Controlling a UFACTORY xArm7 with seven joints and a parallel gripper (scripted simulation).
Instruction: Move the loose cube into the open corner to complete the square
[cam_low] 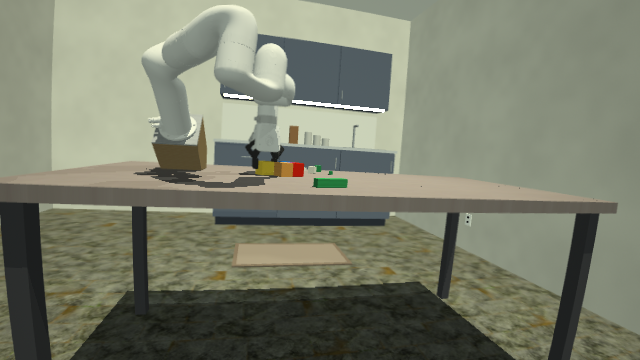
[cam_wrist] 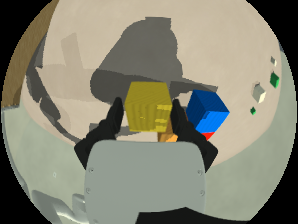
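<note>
A yellow cube (cam_low: 265, 168) rests on the table next to an orange cube (cam_low: 286, 169) and a red cube (cam_low: 298, 169). In the wrist view the yellow cube (cam_wrist: 149, 107) lies between my fingers, with a blue cube (cam_wrist: 206, 111) to its right; slivers of orange (cam_wrist: 169, 139) and red (cam_wrist: 206, 135) show below them. My gripper (cam_low: 264, 152) stands just above the yellow cube, open, its fingers on either side of the cube and not gripping it. Whether the cube faces touch flush is hidden by the gripper body.
A long green block (cam_low: 330, 183) lies nearer the front, right of the cubes. Small white (cam_low: 312, 169) and green (cam_low: 318, 168) pieces lie behind it. A brown box (cam_low: 181, 150) stands by the arm's base at the back left.
</note>
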